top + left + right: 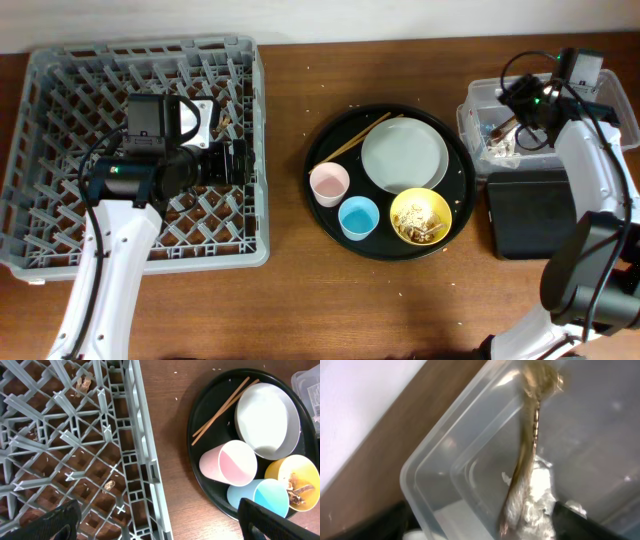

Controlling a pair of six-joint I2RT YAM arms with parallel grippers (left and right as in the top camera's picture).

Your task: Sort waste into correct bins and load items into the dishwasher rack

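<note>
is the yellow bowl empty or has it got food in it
Not empty: the yellow bowl has brownish scraps lying inside it, visible both overhead and in the left wrist view.

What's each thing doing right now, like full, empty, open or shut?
Rack, no dishes, few crumbs.
Pink cup, upright, empty.
Blue cup, upright, empty.
Bowl, upright, holds scraps.
Plate, flat, bare.
Chopsticks, lying beside plate.
Tub, holds wrapper.
Black bin, empty.
Left claw, open.
Right claw, open.
</note>
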